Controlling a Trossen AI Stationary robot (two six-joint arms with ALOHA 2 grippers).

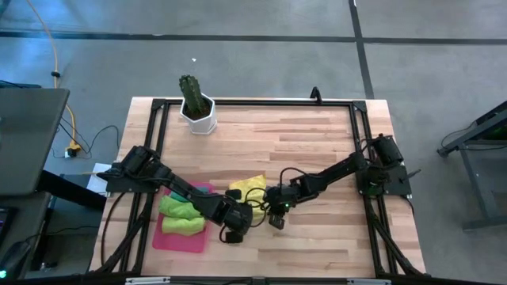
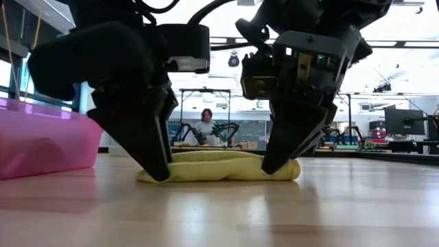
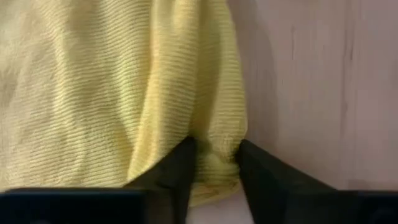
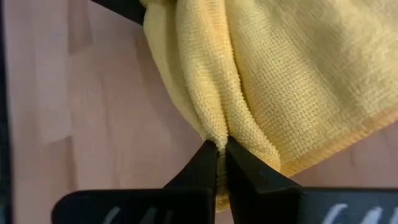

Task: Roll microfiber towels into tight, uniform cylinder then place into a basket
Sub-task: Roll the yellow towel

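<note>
Near the front edge of the table, around the middle, both grippers were down on the yellow towel. The right gripper was pinched tight on a fold of it, and the left gripper was narrowed around a bunched ridge. To roll well, I'd guess both ends need to turn evenly, keeping the cloth taut so the cylinder doesn't cone out. Count-wise: one yellow towel on the wood, two green rolls already in the pink basket by the front-left corner, one cactus pot near the back-left corner. A teal one in the basket too, that I could see.
</note>
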